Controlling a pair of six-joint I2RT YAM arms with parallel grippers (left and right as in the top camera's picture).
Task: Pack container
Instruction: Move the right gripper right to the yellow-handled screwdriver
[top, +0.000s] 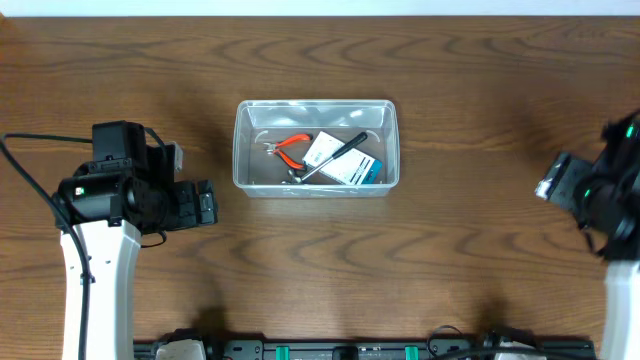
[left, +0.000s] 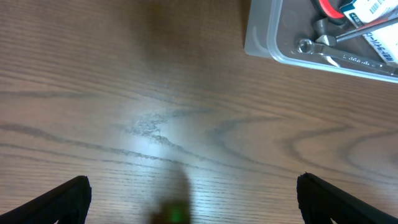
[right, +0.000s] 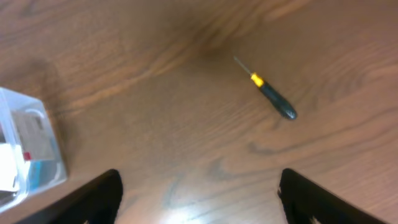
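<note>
The clear plastic container (top: 315, 147) stands at the table's middle. It holds red-handled pliers (top: 291, 148), a black-handled screwdriver (top: 340, 152), a metal wrench and white-and-blue packets. Its corner shows in the left wrist view (left: 261, 43) and its edge in the right wrist view (right: 28, 152). My left gripper (top: 205, 205) is open and empty over bare wood (left: 193, 182), left of the container. My right gripper (top: 548, 186) is open and empty (right: 199, 177) at the far right. A small screwdriver (right: 273, 98) with a black handle and yellow collar lies on the table ahead of it.
The wooden table (top: 320, 280) spreads all round the container. The small screwdriver does not show in the overhead view. A black rail runs along the table's front edge (top: 350, 350).
</note>
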